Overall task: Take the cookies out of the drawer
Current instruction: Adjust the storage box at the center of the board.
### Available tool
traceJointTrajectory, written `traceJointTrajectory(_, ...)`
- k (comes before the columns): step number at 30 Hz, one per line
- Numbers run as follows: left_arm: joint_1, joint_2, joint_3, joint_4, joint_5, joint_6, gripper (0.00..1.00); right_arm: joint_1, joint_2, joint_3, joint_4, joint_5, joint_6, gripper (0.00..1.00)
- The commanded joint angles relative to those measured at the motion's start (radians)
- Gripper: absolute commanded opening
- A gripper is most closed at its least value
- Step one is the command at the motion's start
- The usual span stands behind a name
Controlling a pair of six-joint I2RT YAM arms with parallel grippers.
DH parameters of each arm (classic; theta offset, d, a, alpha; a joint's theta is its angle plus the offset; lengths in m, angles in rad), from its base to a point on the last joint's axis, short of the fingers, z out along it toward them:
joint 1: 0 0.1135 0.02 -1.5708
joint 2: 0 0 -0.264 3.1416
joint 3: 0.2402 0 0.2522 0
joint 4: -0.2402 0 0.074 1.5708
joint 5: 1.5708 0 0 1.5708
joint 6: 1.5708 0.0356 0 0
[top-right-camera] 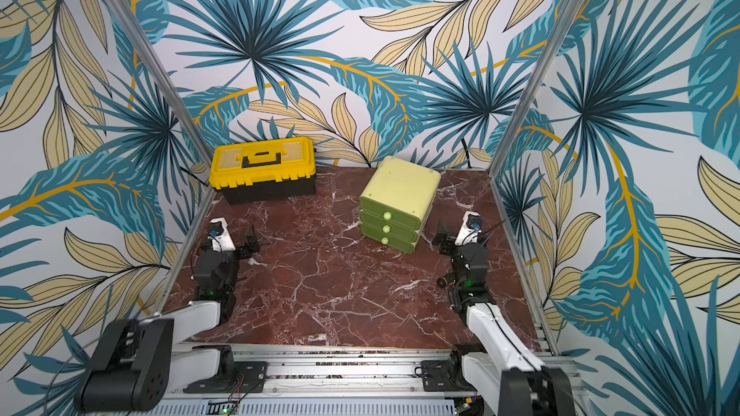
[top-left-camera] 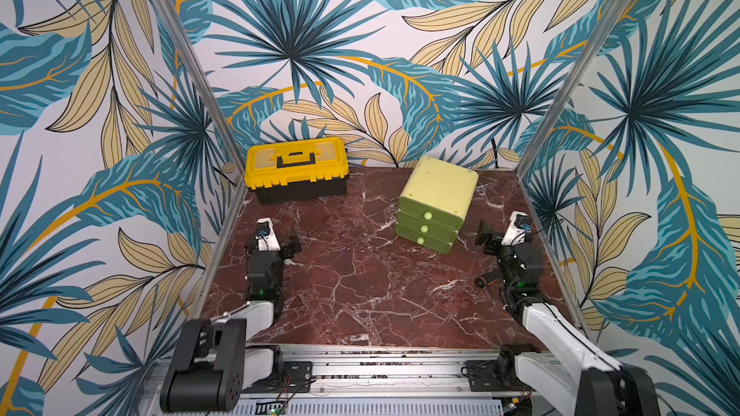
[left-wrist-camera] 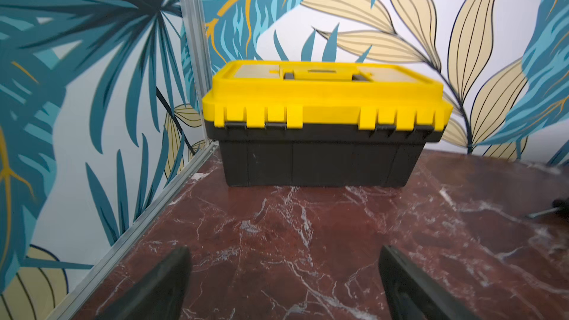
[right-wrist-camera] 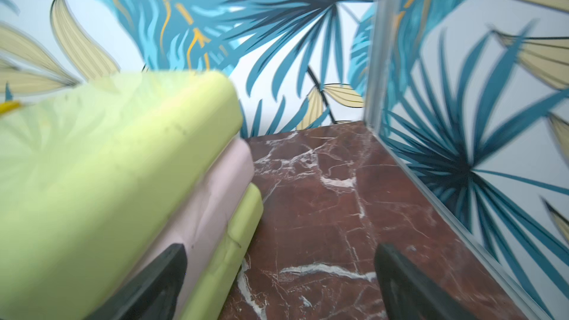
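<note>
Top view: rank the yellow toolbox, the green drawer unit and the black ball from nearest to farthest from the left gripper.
1. yellow toolbox: just ahead of the left gripper, at the back on the left side.
2. green drawer unit: across on the right side, towards the back.
3. black ball: farthest, on the right side, nearer the front.

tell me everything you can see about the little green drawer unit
The drawer unit is a plastic-looking chest with a pale yellow-green shell and rounded corners. Three darker green drawers, stacked, each carry one round pale knob; all are shut. In the right wrist view its side shows a pinkish middle band. It stands upright, turned at an angle, on the marble table; nothing else touches it.
</note>
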Motion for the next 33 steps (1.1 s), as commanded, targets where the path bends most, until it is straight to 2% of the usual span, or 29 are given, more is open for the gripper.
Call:
traceJointTrajectory(1, 0.008, -0.124, 0.18, -0.433, 0.024, -0.066, 1.0, 0.001, -0.132, 0.104, -0.574, 0.262, 0.31, 1.0)
traceJointTrajectory(2, 0.009, -0.134, 0.221, -0.501, 0.047, -0.074, 1.0, 0.0, -0.156, 0.126, -0.661, 0.257, 0.346, 0.99)
traceJointTrajectory(4, 0.009, -0.147, 0.264, -0.555, 0.121, -0.125, 1.0, 0.0, -0.182, 0.145, -0.772, 0.172, 0.382, 0.99)
traceJointTrajectory(5, 0.008, -0.152, 0.274, -0.559, 0.151, -0.169, 1.0, 0.0, -0.189, 0.151, -0.81, 0.129, 0.415, 0.99)
traceJointTrajectory(8, -0.029, -0.173, 0.279, -0.558, 0.135, -0.371, 1.0, 0.0, -0.189, 0.162, -0.913, 0.052, 0.555, 0.99)
traceJointTrajectory(12, -0.232, -0.139, 0.272, -0.478, 0.042, -0.48, 1.0, 0.0, -0.135, 0.156, -0.983, -0.082, 0.69, 0.99)
traceJointTrajectory(15, -0.369, -0.037, 0.284, -0.397, 0.071, -0.57, 1.0, 0.001, -0.069, 0.166, -1.002, -0.157, 0.734, 0.99)
traceJointTrajectory(18, -0.507, 0.076, 0.306, -0.306, 0.05, -0.58, 1.0, 0.0, 0.006, 0.197, -1.001, -0.195, 0.725, 0.99)
traceJointTrajectory(23, -0.652, 0.232, 0.336, -0.174, 0.031, -0.618, 0.99, 0.001, 0.164, 0.283, -0.963, -0.268, 0.635, 0.97)
traceJointTrajectory(28, -0.725, 0.3, 0.346, -0.145, 0.007, -0.624, 0.99, 0.0, 0.311, 0.396, -0.913, -0.327, 0.575, 0.97)
traceJointTrajectory(33, -0.739, 0.318, 0.349, -0.185, 0.008, -0.622, 0.99, 0.001, 0.381, 0.437, -0.864, -0.369, 0.576, 0.96)
